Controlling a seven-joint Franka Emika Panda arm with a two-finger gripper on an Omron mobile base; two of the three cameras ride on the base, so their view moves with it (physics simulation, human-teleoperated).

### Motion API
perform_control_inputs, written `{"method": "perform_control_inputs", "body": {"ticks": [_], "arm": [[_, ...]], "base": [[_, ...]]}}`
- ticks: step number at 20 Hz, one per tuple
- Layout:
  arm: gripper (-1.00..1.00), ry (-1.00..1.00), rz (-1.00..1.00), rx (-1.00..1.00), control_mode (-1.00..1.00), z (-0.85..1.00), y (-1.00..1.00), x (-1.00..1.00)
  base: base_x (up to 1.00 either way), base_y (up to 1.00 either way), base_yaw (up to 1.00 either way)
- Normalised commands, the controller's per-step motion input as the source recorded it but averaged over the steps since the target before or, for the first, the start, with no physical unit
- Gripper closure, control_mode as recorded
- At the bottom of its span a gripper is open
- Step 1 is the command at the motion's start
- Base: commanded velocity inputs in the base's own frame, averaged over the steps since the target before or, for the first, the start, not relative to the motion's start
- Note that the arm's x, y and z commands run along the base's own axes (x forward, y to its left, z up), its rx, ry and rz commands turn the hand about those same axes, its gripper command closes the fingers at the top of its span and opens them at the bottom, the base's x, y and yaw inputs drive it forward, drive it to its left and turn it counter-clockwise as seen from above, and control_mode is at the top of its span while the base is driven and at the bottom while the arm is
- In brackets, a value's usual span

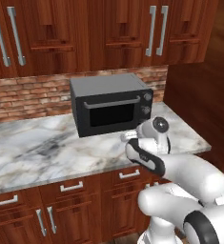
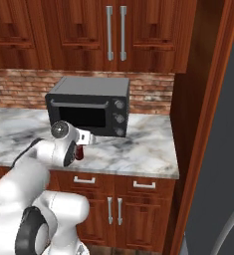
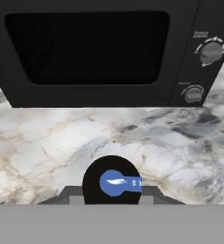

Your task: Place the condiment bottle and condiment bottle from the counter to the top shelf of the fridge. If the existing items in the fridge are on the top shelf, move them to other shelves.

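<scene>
In the hand view I look down on a condiment bottle (image 3: 111, 183) with a dark round cap and a blue mark, standing between my finger pads (image 3: 73, 195). My gripper (image 3: 111, 193) is shut on it. From the right base view the bottle (image 2: 79, 152) shows as a slim dark red shape under my hand (image 2: 86, 139), standing on the counter (image 2: 138, 149) in front of the oven. In the left base view my hand (image 1: 129, 137) hides it. The fridge (image 2: 219, 149) is the grey face at the far right. Its top shelf, the other shelves and the existing items are out of view.
A black toaster oven (image 1: 111, 104) (image 3: 99, 47) with three knobs stands on the marble counter (image 1: 37, 147) right behind the bottle. Brick backsplash and upper cabinets (image 1: 85, 28) are above. A tall wooden panel (image 2: 193, 124) separates the counter from the fridge.
</scene>
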Motion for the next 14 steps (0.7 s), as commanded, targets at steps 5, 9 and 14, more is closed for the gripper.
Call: {"method": "perform_control_inputs", "body": {"ticks": [5, 9, 14], "arm": [[1.0, -0.01, -0.04, 0.0, -1.0, 1.0, -0.1, -1.0], [1.0, 0.0, -0.06, 0.0, -1.0, 1.0, -0.07, -1.0], [1.0, 0.0, -0.07, 0.0, -1.0, 1.0, -0.02, -1.0]], "base": [[0.0, 0.0, 0.0], [0.0, 0.0, 0.0], [0.0, 0.0, 0.0]]}}
